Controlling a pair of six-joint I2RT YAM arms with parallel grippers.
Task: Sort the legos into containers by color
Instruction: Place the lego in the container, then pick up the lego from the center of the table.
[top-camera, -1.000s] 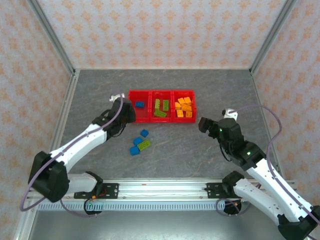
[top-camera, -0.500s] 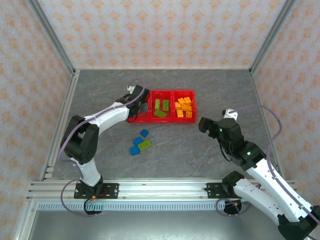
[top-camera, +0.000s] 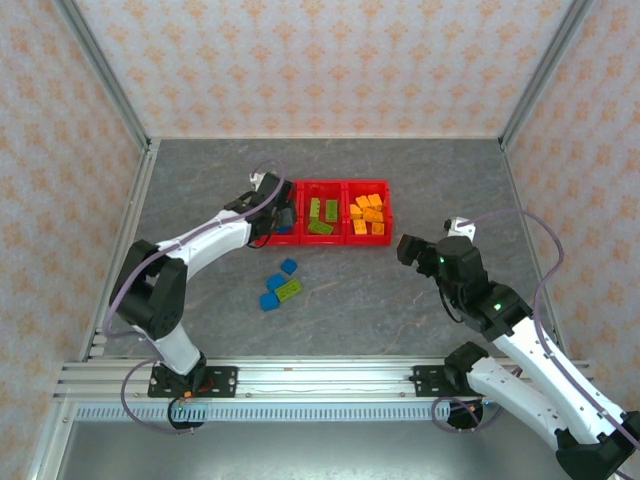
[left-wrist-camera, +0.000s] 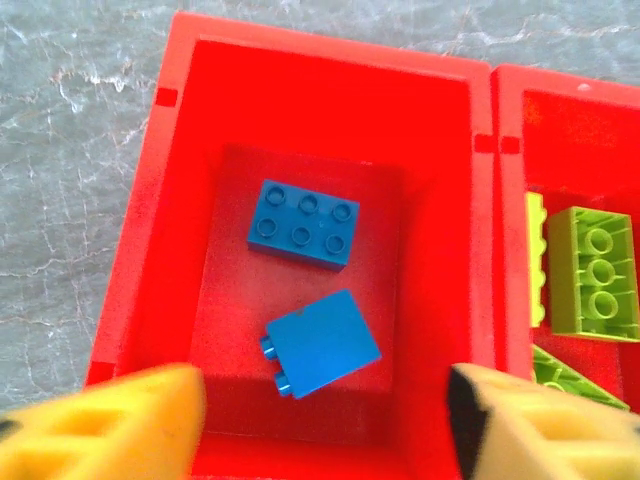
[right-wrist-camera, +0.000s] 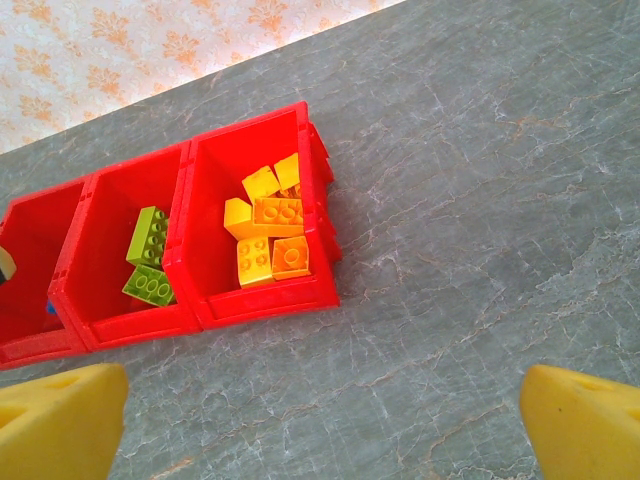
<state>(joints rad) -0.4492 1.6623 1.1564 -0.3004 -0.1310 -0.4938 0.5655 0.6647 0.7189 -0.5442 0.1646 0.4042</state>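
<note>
Three joined red containers (top-camera: 335, 241) stand mid-table. My left gripper (top-camera: 281, 216) hovers open over the left container (left-wrist-camera: 150, 230), its yellow fingers (left-wrist-camera: 110, 430) wide apart with nothing between them. Below it lie two blue legos: one studs-up (left-wrist-camera: 300, 222), one tipped on its side (left-wrist-camera: 322, 345). The middle container holds lime green legos (top-camera: 320, 215), the right one orange-yellow legos (right-wrist-camera: 268, 235). Three blue legos (top-camera: 289, 266) (top-camera: 275, 281) (top-camera: 268, 300) and a green one (top-camera: 290, 289) lie loose on the table. My right gripper (top-camera: 408, 247) is open above bare table, right of the containers (right-wrist-camera: 265, 300).
Grey marbled tabletop (top-camera: 350, 300) enclosed by patterned walls with metal corner posts (top-camera: 110, 90). The loose legos lie between the containers and the left arm's base. A metal rail (top-camera: 320, 380) runs along the near edge.
My left gripper swung from left of the containers to above the left one and opened. A second blue brick now lies in that container. The right arm stayed still.
</note>
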